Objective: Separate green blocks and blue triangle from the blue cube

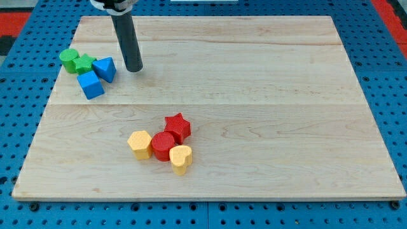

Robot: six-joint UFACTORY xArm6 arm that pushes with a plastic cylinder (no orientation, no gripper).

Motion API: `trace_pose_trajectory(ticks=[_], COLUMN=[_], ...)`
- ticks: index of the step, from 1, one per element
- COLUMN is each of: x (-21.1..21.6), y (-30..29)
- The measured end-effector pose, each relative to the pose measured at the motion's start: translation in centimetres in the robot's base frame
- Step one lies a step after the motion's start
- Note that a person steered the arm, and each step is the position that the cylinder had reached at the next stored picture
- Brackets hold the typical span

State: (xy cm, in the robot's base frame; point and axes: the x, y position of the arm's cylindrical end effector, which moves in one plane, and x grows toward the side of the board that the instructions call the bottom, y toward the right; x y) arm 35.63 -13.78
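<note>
A blue cube [91,84] sits near the board's left edge. A blue triangle [105,68] touches its upper right corner. Two green blocks lie just up and left of it: a green cylinder [68,59] and a green star-like block [84,63], touching each other and the blue triangle. My tip [133,68] rests on the board just to the right of the blue triangle, a small gap apart from it.
A second cluster lies at the lower middle: a red star [177,126], a red cylinder [163,145], a yellow hexagon-like block [139,144] and a yellow heart-like block [180,158]. The wooden board [254,95] lies on a blue pegboard.
</note>
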Motion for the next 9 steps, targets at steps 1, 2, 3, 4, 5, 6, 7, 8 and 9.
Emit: trace_pose_trajectory(ticks=[1,2,3,4,5,6,7,8,9], x=[-0.3,-0.7,-5.9,-8.7,-9.4,-9.2,-5.6,1.4,1.1], y=[0.0,0.0,0.3,-3.4,-14.4,-16.7,-16.3,-14.5,-13.4])
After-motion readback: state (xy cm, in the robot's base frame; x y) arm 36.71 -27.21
